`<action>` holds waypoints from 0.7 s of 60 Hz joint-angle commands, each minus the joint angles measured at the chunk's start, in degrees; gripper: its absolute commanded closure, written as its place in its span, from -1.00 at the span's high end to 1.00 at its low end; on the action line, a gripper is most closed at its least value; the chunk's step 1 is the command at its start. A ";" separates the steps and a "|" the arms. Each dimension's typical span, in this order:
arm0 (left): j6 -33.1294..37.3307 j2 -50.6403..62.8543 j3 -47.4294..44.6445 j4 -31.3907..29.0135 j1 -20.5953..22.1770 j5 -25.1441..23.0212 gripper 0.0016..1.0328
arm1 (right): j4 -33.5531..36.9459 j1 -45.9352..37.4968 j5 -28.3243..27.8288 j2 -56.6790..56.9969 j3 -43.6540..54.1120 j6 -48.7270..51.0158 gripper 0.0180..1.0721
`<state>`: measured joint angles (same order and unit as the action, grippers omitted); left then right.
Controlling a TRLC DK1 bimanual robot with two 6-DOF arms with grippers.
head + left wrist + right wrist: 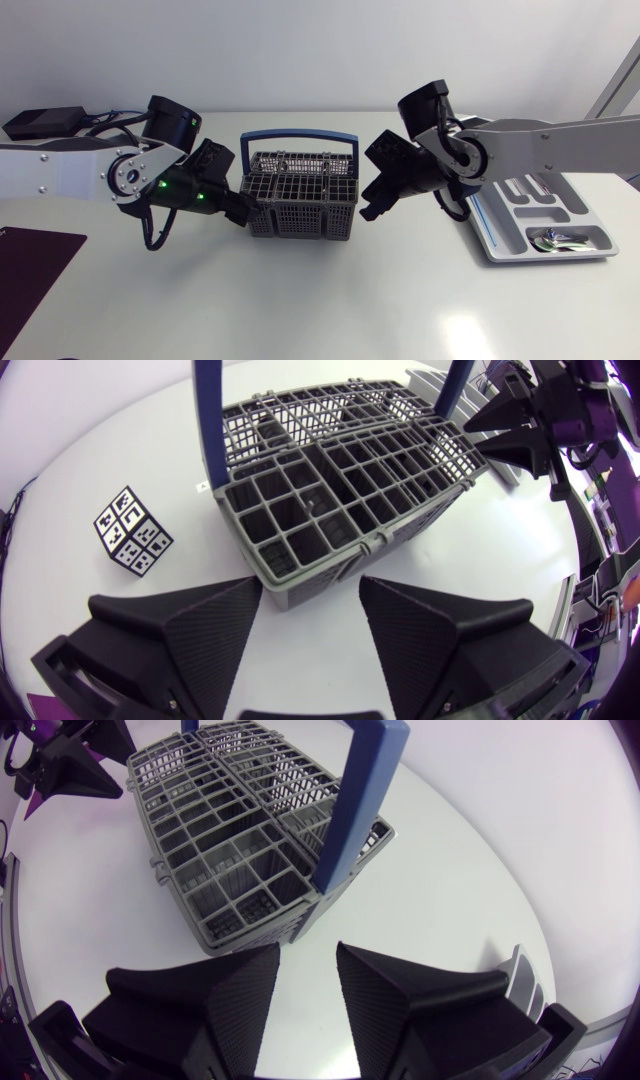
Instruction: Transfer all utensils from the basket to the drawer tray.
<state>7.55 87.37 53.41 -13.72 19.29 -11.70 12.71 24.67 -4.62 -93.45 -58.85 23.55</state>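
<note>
Black-and-white patterned cube [133, 532] stands near the grey basket [310, 573]

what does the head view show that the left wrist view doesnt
Only the head view: shiny utensils lying in the drawer tray. Only the left wrist view: a black-and-white patterned cube standing apart from the basket. Both: the grey basket with its blue handle, and the right gripper close to it.

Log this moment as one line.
left gripper: open, at one end of utensil basket | right gripper: open, at opposite end | drawer tray: utensils in one compartment | basket: none visible inside
</note>
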 commanded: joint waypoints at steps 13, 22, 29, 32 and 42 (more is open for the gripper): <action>-0.87 -0.71 0.21 -0.61 1.98 -0.51 0.33 | 0.47 0.30 0.40 2.04 2.07 -0.96 -0.09; -1.05 -0.71 0.29 -0.52 2.51 -0.51 0.33 | 0.47 0.38 0.40 2.22 2.25 -0.88 -0.09; -0.87 -0.63 0.47 -0.44 1.37 -0.51 0.33 | 0.39 0.38 0.58 2.13 2.78 -0.79 -0.08; -0.70 -0.89 0.47 -0.44 0.40 -0.51 0.33 | 0.39 0.38 0.58 2.22 3.04 -0.79 0.00; -0.08 -4.76 0.47 -2.02 -3.73 -0.51 0.39 | 0.47 0.03 1.20 4.42 4.45 -0.26 0.28</action>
<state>7.35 86.04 53.41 -14.61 17.47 -11.90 12.69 24.67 -4.19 -91.42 -56.62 23.57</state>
